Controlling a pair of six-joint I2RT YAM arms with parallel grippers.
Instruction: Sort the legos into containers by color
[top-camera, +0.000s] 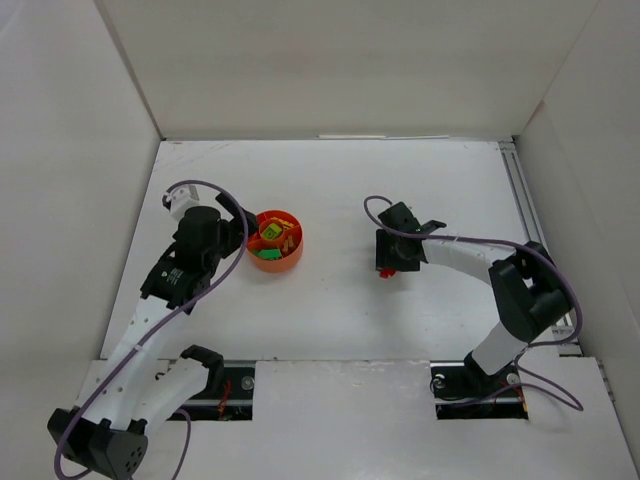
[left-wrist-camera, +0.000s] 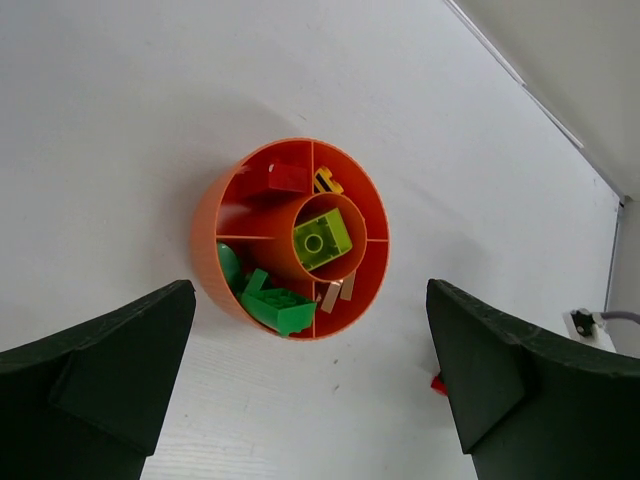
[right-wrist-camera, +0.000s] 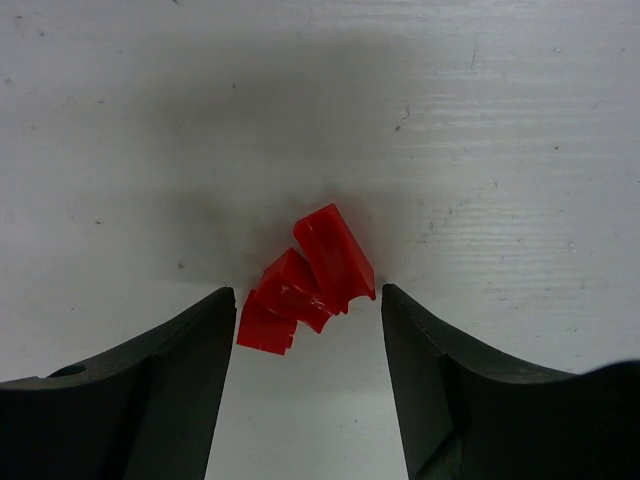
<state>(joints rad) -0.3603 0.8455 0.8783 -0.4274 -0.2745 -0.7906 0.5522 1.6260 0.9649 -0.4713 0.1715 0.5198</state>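
The orange-red bowl (top-camera: 282, 267) (left-wrist-camera: 205, 250) sits left of the table's middle. Its centre cup holds a lime brick (left-wrist-camera: 322, 240). The ring compartments hold green bricks (left-wrist-camera: 275, 305), a red brick (left-wrist-camera: 288, 178), a yellow piece (left-wrist-camera: 327, 182) and tan pieces (left-wrist-camera: 338, 292). My left gripper (top-camera: 243, 238) (left-wrist-camera: 310, 400) hangs at the bowl's left side, open wide and empty. Right of the middle, a cluster of red legos (right-wrist-camera: 305, 280) (top-camera: 385, 273) lies on the table. My right gripper (top-camera: 390, 262) (right-wrist-camera: 306, 312) is open, one fingertip close on each side of the cluster.
White walls box in the table on the left, back and right. A metal rail (top-camera: 522, 200) runs along the right edge. In the left wrist view a small red bit (left-wrist-camera: 438, 383) shows beside my right finger.
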